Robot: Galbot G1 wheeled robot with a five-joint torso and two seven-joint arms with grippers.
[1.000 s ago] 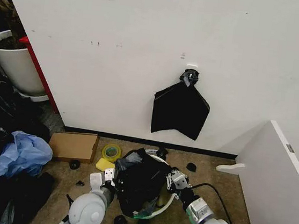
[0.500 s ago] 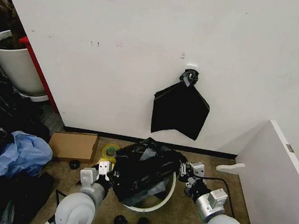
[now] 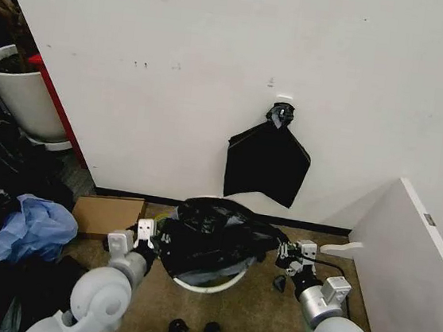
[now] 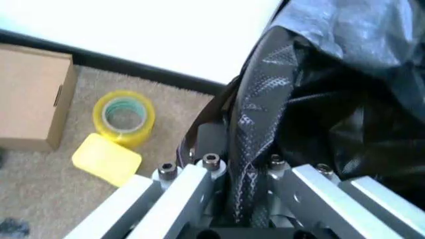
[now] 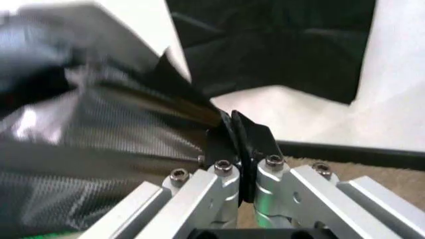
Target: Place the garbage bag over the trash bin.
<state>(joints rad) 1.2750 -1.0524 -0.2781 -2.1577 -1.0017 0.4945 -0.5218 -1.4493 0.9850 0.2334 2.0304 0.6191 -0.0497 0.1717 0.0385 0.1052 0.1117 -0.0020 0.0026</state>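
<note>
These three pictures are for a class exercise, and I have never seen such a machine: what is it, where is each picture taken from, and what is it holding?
It is a wheeled robot with two arms. One picture looks down from its head; the other two come from cameras on its wrists. The left gripper and the right gripper each pinch an edge of the garbage bag, stretching it above the trash bin by the wall. On the carpet lie a cardboard box, a yellow tape roll and a yellow sponge. A flat black bag hangs on the wall.
</note>
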